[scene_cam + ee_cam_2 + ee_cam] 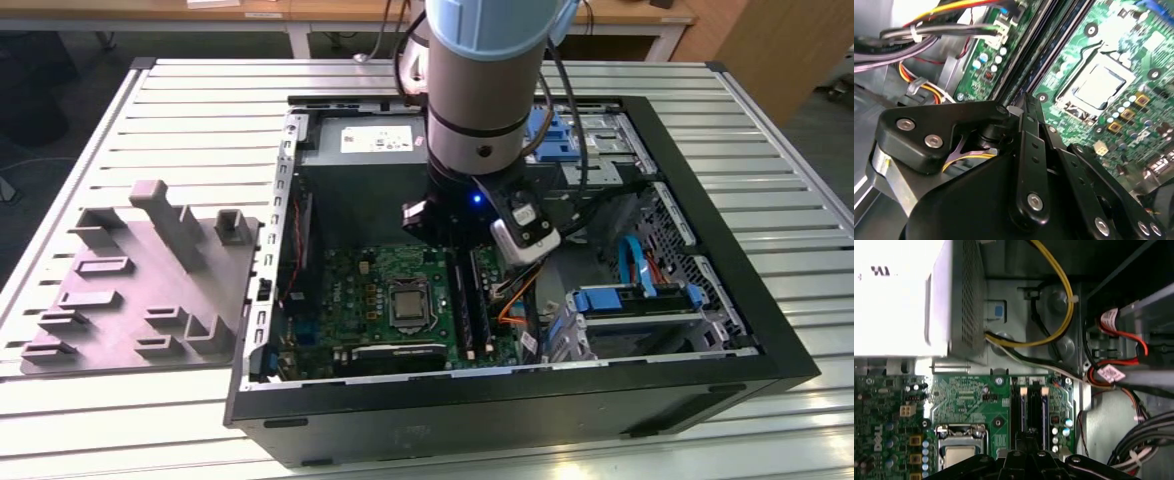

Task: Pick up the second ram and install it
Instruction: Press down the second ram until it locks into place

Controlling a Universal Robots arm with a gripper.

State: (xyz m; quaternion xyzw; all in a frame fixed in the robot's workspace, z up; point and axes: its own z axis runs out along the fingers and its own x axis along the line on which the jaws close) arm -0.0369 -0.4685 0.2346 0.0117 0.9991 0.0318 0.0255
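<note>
My gripper [470,258] reaches down inside the open computer case, over the black slot strips [467,300] beside the silver processor [404,300]. In the first wrist view its dark fingertips [1029,434] stand together, shut, right on the two slot strips [1033,410]. A thin blue edge, seemingly the second ram [1026,412], runs along the strip under the tips; a like blue edge [1043,412] lies in the neighbouring strip. The second wrist view has the narrow fingers [1026,107] ending at the strips. I cannot tell whether anything is between the tips.
The grey power-supply box [904,295] sits beyond the slots, with yellow and black cables [1066,305] looping close by. Red and grey cable bundles [1114,372] hang beside the board. A grey metal drive cage [627,300] with blue clips fills the case's right side. A grey foam holder tray [134,280] lies outside.
</note>
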